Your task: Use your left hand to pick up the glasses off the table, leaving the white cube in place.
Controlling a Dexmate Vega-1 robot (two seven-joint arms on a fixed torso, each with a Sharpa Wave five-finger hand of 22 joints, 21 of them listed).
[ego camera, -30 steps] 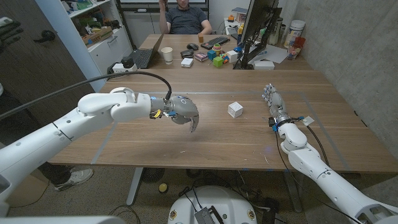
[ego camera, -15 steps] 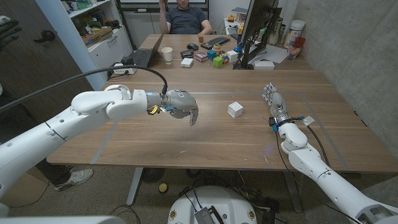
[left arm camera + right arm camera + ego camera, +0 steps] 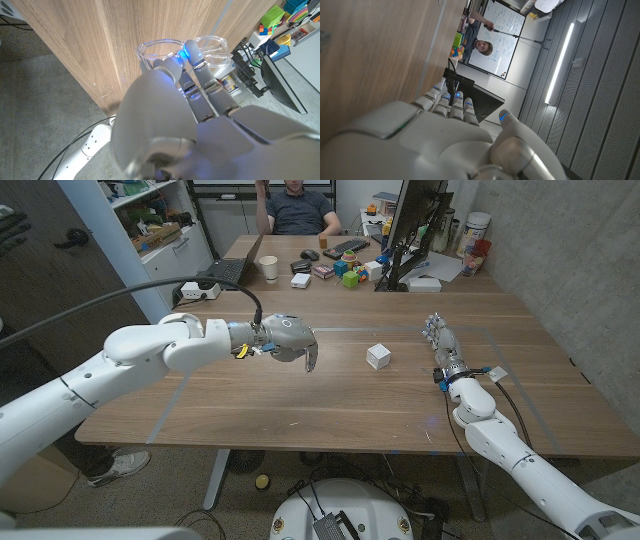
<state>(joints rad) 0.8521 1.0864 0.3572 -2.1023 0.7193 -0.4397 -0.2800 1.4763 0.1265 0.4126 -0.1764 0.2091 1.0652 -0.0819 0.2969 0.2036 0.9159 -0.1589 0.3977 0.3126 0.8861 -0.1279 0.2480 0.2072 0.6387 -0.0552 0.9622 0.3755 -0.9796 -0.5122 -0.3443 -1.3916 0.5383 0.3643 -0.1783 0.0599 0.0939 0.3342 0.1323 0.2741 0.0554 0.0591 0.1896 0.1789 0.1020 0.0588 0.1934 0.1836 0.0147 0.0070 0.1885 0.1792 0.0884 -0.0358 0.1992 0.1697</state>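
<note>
Our left hand (image 3: 291, 342) hangs above the table (image 3: 330, 395), fingers (image 3: 196, 86) curled round the clear glasses (image 3: 186, 52), which are up off the wood in its grasp (the wrist view shows both lenses past the fingertips). We judge them light, slick and easily flexed, so a gentle hold at the bridge or frame suits best. The white cube (image 3: 378, 356) sits apart, untouched. Our right hand (image 3: 440, 340) stands on its edge, holding nothing.

Glasses (image 3: 182, 52): lower rims hidden behind left hand (image 3: 170, 115) fingers | head view: glasses too small to tell under left hand | left forearm cut off by picture's edge
</note>
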